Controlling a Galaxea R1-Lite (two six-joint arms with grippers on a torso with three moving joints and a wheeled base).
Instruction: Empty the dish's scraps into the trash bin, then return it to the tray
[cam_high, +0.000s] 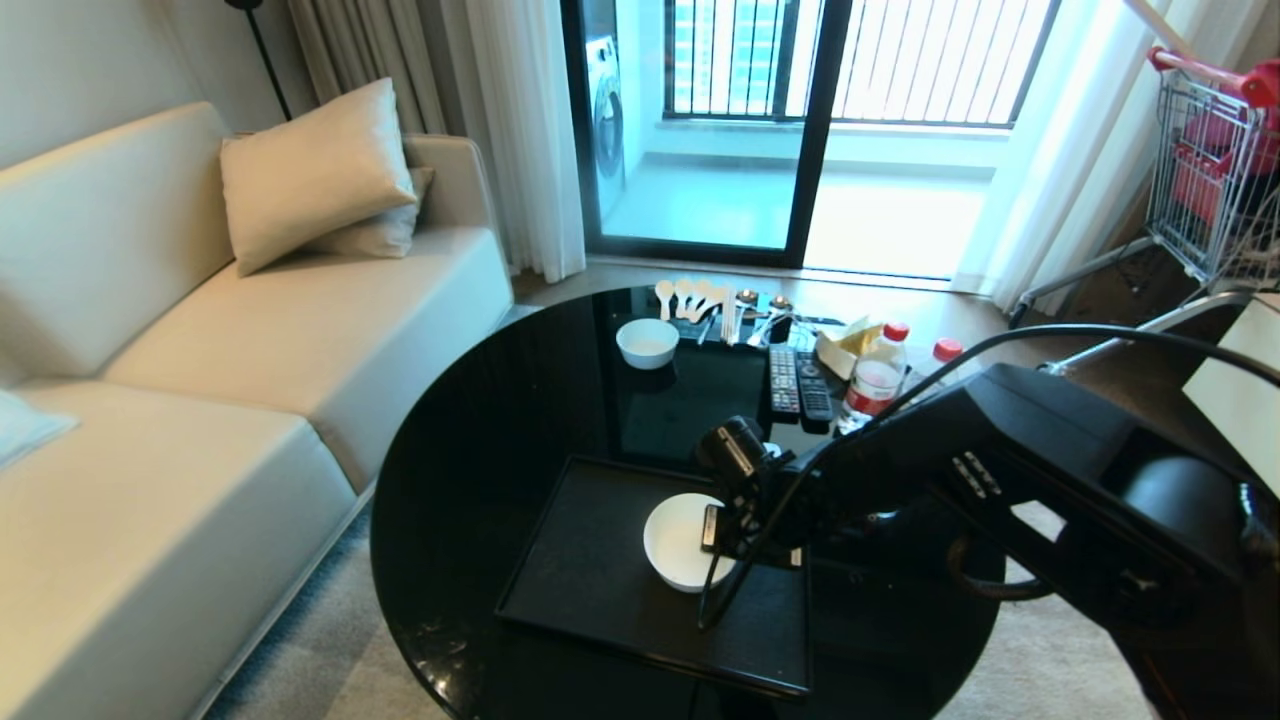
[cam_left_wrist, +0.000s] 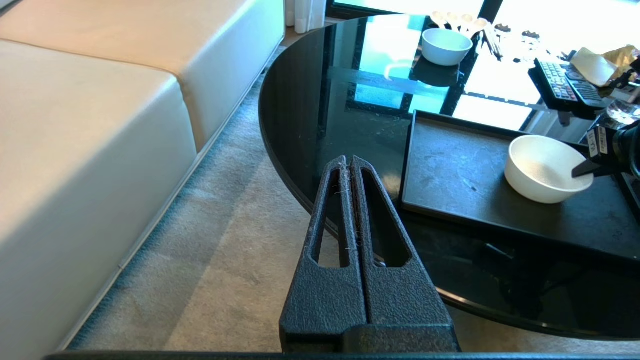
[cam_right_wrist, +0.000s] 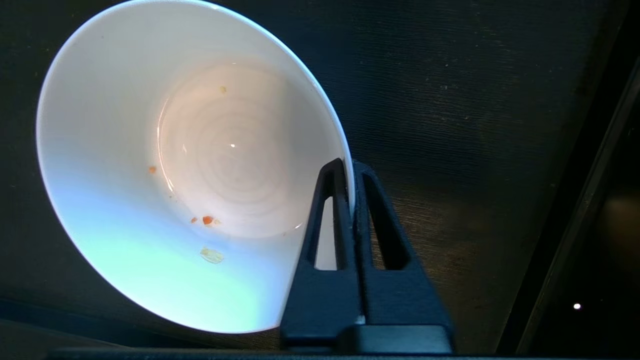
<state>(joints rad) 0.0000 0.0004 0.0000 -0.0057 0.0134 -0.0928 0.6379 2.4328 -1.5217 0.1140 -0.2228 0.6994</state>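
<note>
1. White glaze nearly clean: dish (cam_right_wrist: 165, 165) sitting on the tray (cam_high: 590, 580), right of centre, toward the near-right part of the table (cam_high: 480, 450).
2. Holding only crumbs of scraps (cam_right_wrist: 207, 220) — a few orange specks and one pale bit stuck to the inner wall; emptying step looking done, judging by that.
3. Pinching the dish's right rim with the right gripper (cam_right_wrist: 352, 167), one finger inside the wall, one outside, narrow, rim wedged between; probably gripping there because a thin rim suits a narrow pinch.
4. Resting flat on the tray by the look of the left wrist view, so likely only a release and a clean withdrawal remaining.
5. Hanging parked low at the left, off the near-left table edge above the carpet: left gripper (cam_left_wrist: 351, 165), fingers pressed together, holding nothing, keeping out of the way.
6. Not showing the bin anywhere.
7. Sitting well apart at the far side: smaller bowl (cam_high: 647, 342), spoons (cam_high: 690, 297), remotes (cam_high: 798, 385), bottles (cam_high: 875, 375).
</note>
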